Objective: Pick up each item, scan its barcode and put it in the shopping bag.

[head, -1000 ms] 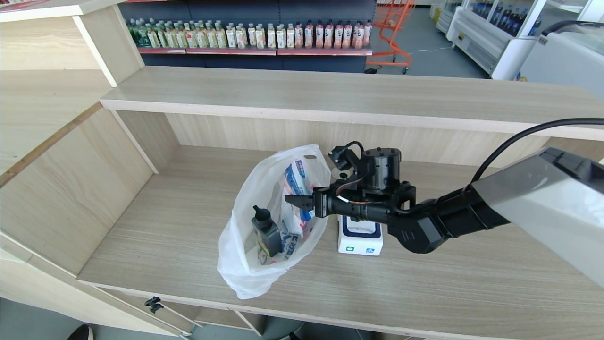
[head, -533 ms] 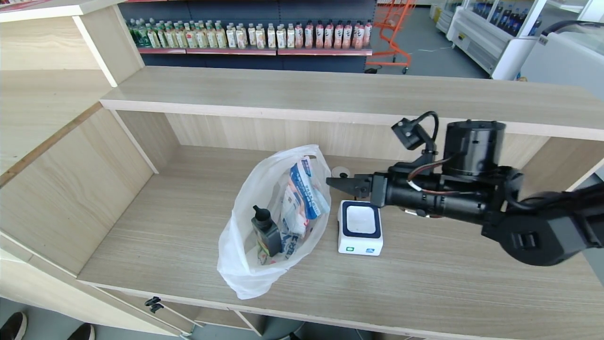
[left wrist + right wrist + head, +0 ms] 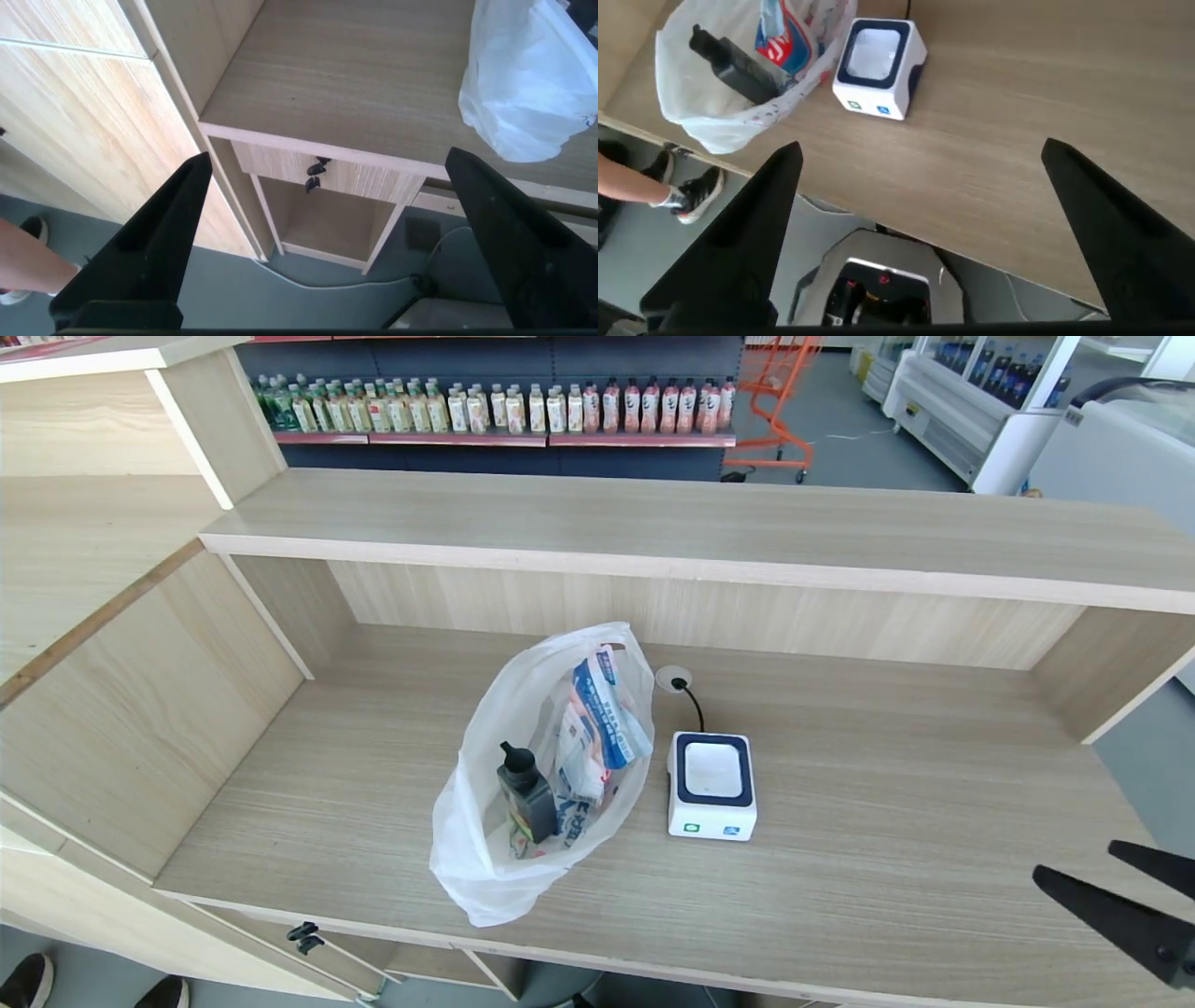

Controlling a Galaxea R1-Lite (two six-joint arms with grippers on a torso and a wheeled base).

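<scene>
A white plastic shopping bag [image 3: 509, 877] lies open on the wooden counter [image 3: 868, 859]. Inside it are a dark bottle [image 3: 526, 793] and a blue-and-white packet [image 3: 602, 723]. The white barcode scanner [image 3: 711, 784] stands just right of the bag. My right gripper [image 3: 1074, 859] is open and empty, high above the counter's front right corner, far from the bag. From its wrist, the right gripper [image 3: 920, 147] looks down on the scanner [image 3: 878, 70] and bag [image 3: 710, 121]. My left gripper [image 3: 327, 157] is open and empty, in front of and above the counter's front edge, with the bag [image 3: 533, 84] beyond it.
A raised shelf [image 3: 653, 523] runs along the back of the counter, with side walls at left and right. The scanner's cable runs to a grommet [image 3: 672, 678] behind it. A drawer handle [image 3: 316, 173] sits under the counter's front edge.
My right arm has drawn back from over the bag's mouth, to the right and up, over the counter's front right corner. The packet is still in the bag.
</scene>
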